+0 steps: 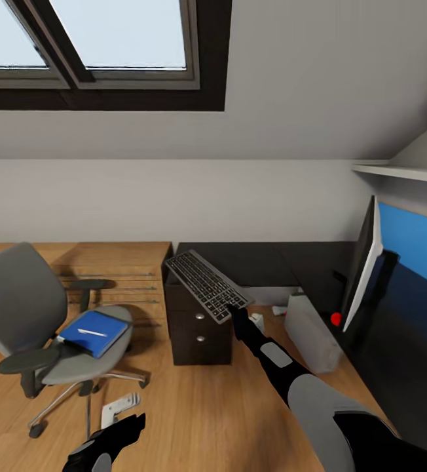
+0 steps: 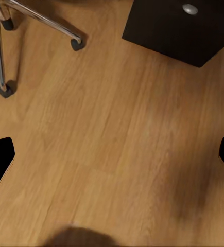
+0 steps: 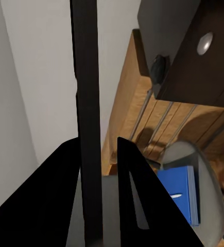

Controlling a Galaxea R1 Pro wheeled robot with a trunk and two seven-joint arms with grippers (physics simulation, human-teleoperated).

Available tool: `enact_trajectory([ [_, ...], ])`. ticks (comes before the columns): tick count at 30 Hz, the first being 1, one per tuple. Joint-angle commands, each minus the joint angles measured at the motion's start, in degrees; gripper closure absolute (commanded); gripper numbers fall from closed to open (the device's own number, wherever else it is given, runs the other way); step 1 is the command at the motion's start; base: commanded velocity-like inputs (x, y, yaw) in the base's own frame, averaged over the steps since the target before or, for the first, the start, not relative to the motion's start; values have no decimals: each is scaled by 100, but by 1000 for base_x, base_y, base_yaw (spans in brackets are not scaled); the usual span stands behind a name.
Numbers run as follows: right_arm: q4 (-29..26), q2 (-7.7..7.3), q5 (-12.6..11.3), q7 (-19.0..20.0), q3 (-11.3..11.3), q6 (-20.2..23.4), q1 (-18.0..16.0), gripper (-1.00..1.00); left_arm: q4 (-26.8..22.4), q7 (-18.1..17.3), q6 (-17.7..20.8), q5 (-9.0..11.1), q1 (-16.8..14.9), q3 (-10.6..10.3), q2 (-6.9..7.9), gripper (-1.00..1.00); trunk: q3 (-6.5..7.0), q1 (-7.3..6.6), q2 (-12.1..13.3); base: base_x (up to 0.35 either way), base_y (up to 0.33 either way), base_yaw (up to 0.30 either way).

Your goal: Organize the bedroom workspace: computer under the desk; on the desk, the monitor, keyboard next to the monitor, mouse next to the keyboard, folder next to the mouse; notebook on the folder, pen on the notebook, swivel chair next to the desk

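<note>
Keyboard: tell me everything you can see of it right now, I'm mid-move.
The keyboard is a slim slab with dark grey keys in a thin dark frame. It is off the desk, tilted with its near corner lower, above the drawer unit's end. The right gripper is shut on that near edge. In the right wrist view it runs edge-on as a thin dark strip between the fingers.

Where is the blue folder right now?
In the head view, the blue folder lies on the swivel chair seat at the left, with the white pen on top.
</note>
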Motion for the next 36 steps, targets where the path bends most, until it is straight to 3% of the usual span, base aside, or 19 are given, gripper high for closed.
enact_trajectory([
  [1, 1, 3, -52, 17, -42, 58, -5, 100, -22, 54, 5, 62, -4, -18, 7, -100, -7, 4, -4, 322, 164, 0],
  [12, 10, 3, -72, -11, -52, 14, -5, 100, -74, 43, 4, 66, -4, -28, 7, -100, -7, 4, -4, 322, 171, 0],
  [16, 6, 3, -80, -35, -70, -384, -5, 100, -68, 44, 11, 66, -4, -29, 7, -100, -7, 4, -4, 321, 174, 0],
  [17, 10, 3, -163, -185, -82, -1000, -5, 100, -65, 40, 13, 66, -4, -29, 7, -100, -7, 4, -4, 321, 174, 0],
  [19, 14, 3, -359, -291, -84, -1281, -5, 100, -61, 42, 13, 66, -4, -29, 7, -100, -7, 4, -4, 321, 174, 0],
  [20, 18, 3, -648, -363, -85, -1492, -5, 100, -59, 41, 13, 66, -4, -32, 7, -100, -7, 4, -4, 321, 173, 0],
  [22, 22, 3, -1164, -418, -86, -1654, -4, 100, -58, 44, 13, 66, -4, -61, 1, -100, -7, 4, -4, 321, 141, 0],
  [26, 25, 3, -1567, -447, -86, -1727, -3, 100, -49, 57, 13, 63, -4, -193, -2, -100, -7, 4, -4, 321, 59, 0],
  [36, 96, 3, -1714, -486, -92, -1742, -3, 100, -23, 55, 13, 57, -4, -247, -8, -100, -7, 4, -4, 322, 3, 0],
])
